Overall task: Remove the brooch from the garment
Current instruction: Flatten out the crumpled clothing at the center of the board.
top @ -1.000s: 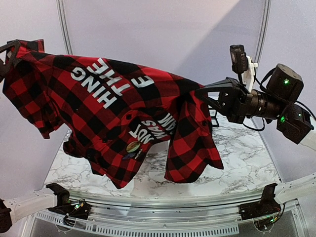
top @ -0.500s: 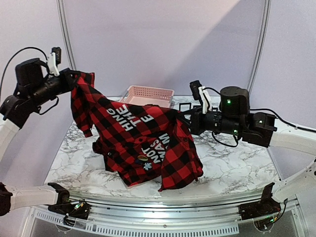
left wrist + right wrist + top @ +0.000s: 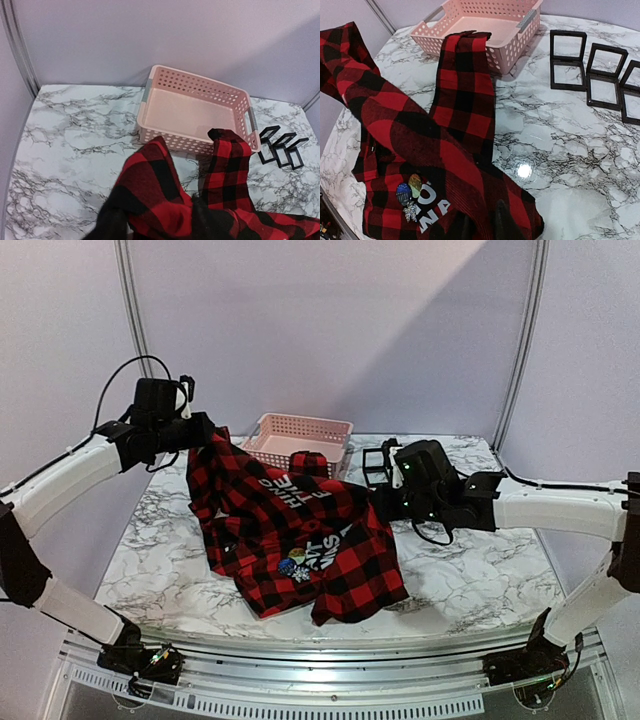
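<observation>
Brooch cluster (image 3: 411, 195), made up of a round blue piece, a yellowish oval and a small silvery one, sits on the red-and-black buffalo-plaid flannel shirt (image 3: 270, 530), touching its white block lettering (image 3: 432, 212) on the near part of the cloth. I see the shirt lying crumpled across the middle of the white marbled worktop (image 3: 480, 570). One sleeve end (image 3: 465, 45) is draped over the near rim of the pink perforated plastic basket (image 3: 300, 425) at the far side.

My left pincer (image 3: 205, 432) hangs at the shirt's raised far-left corner. The cloth covers its fingers, so I cannot tell how wide they stand or whether they grip.

My right pincer (image 3: 380, 505) is at the shirt's right edge, its dark fingertips (image 3: 502, 220) buried in plaid. I cannot tell its opening either.

Three black square frames (image 3: 567, 88) lie just right of the basket.
</observation>
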